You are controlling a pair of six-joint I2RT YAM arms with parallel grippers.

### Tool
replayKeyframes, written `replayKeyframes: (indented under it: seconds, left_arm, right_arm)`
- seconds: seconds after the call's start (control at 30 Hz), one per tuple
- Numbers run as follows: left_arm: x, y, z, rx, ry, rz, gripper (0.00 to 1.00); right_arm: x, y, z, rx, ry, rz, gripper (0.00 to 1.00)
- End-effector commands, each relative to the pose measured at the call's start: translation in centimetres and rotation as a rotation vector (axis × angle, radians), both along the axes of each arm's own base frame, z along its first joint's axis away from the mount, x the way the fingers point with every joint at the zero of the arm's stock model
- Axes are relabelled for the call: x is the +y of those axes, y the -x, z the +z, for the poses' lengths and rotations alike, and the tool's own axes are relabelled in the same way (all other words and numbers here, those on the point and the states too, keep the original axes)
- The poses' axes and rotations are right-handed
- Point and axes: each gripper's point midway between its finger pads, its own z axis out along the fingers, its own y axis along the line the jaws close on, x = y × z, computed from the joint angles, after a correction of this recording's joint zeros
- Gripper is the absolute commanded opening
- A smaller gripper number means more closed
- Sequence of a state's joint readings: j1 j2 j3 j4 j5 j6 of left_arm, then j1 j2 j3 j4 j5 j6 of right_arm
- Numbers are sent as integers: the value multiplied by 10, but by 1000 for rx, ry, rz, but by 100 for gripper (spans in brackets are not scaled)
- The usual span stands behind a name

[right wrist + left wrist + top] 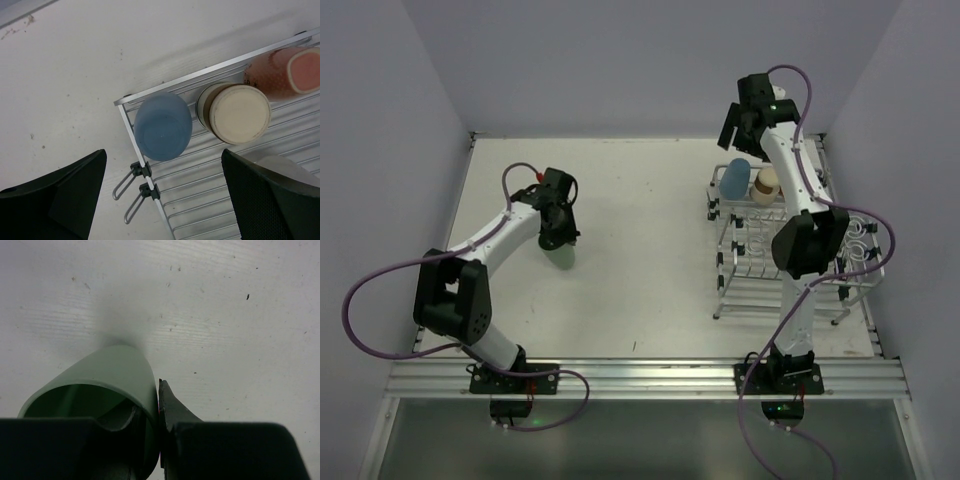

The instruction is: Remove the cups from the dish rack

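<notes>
My left gripper [558, 238] is low over the table's left middle. It is shut on the wall of the pale green cup [112, 382], with one finger inside it and one finger [172, 407] outside. The cup leans close to the table. My right gripper [742, 122] is open and empty, high above the far end of the dish rack [760, 290]. In the right wrist view the light blue cup [162, 125], the cream-tan cup [239, 112] and the salmon-pink cup [280, 72] stand along the rack's far rail [200, 75]. A white cup [280, 166] peeks from behind my right finger.
The rack fills the right side of the table, with two wire hooks [131, 190] on its left rail and spiral loops [860, 240] on its right. Grey walls close the table at the back and sides. The right arm [800, 240] hangs over the rack.
</notes>
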State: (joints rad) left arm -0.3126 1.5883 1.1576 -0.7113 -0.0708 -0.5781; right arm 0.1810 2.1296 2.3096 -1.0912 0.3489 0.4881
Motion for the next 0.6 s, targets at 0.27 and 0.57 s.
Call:
replayKeyframes:
  seconds: [0.27,0.57]
  left_arm:
    - [0,11,-23,21,-1,-47,0]
    - [0,8,-19,0,-1,-57,0]
  right_arm:
    - [2,4,-29,84,16,17,99]
    - [15,7,-45,123,-54,29,98]
